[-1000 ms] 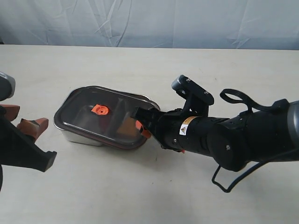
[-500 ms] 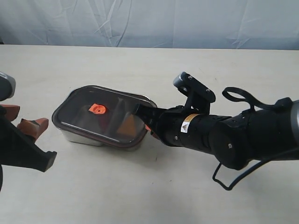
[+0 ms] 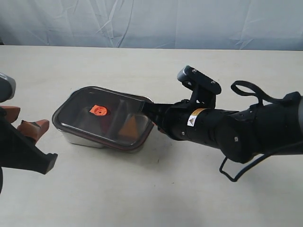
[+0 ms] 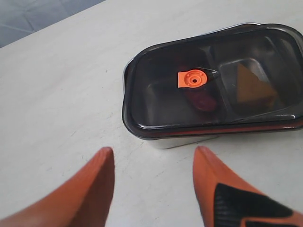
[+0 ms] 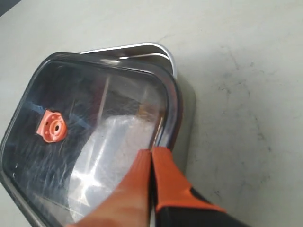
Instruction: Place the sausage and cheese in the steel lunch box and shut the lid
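Observation:
The steel lunch box (image 3: 78,140) stands on the table with the dark translucent lid (image 3: 113,120) lying on it, shifted a little so the box's steel rim (image 3: 149,100) shows at the far right corner. The lid's orange valve tab (image 3: 100,110) faces up. Through the lid I see the red sausage (image 4: 204,99) in one compartment and the orange cheese (image 4: 253,87) in the other. My right gripper (image 3: 143,108) (image 5: 151,150) is shut, its tips resting on the lid's right edge. My left gripper (image 4: 154,150) (image 3: 33,117) stands open, left of the box and apart from it.
The pale table (image 3: 156,189) stretches around the box. A grey cloth backdrop (image 3: 151,23) hangs behind the table's far edge. The right arm's black body (image 3: 227,132) and its cable loops lie low over the table to the right of the box.
The lid has slid left and dropped flatter onto the box. The right gripper has closed and its wrist has risen slightly. The left gripper has not moved.

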Robot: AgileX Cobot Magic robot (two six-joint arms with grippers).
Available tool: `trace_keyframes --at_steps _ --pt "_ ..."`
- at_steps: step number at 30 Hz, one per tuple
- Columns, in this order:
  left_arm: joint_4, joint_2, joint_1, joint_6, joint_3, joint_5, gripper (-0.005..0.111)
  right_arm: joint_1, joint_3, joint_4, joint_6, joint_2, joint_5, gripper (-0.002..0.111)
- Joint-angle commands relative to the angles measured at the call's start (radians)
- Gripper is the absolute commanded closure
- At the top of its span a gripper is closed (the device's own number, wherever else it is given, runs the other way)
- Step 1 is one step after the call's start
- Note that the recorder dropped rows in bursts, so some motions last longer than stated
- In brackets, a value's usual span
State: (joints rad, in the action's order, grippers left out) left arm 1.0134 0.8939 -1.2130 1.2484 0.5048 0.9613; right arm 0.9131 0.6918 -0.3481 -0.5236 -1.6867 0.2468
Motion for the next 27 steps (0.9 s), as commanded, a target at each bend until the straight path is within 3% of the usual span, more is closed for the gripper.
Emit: trace_keyframes --at_steps 1,13,21,27 --pt "0.001 -0.008 -0.007 0.005 0.001 0.002 0.058 -0.005 0.048 0.011 0.058 0.009 -0.058 0.108" --pt "0.022 -0.008 -0.007 -0.056 0.001 0.003 0.058 -0.005 0.072 0.011 0.168 0.144 -0.271 0.108" --pt "0.181 -0.008 -0.001 -0.053 0.001 0.031 0.058 -0.049 0.062 -0.008 0.157 0.144 -0.428 0.109" --pt "0.257 -0.008 0.061 -0.087 0.001 0.020 0.058 -0.075 0.062 0.029 0.157 0.123 -0.472 0.109"
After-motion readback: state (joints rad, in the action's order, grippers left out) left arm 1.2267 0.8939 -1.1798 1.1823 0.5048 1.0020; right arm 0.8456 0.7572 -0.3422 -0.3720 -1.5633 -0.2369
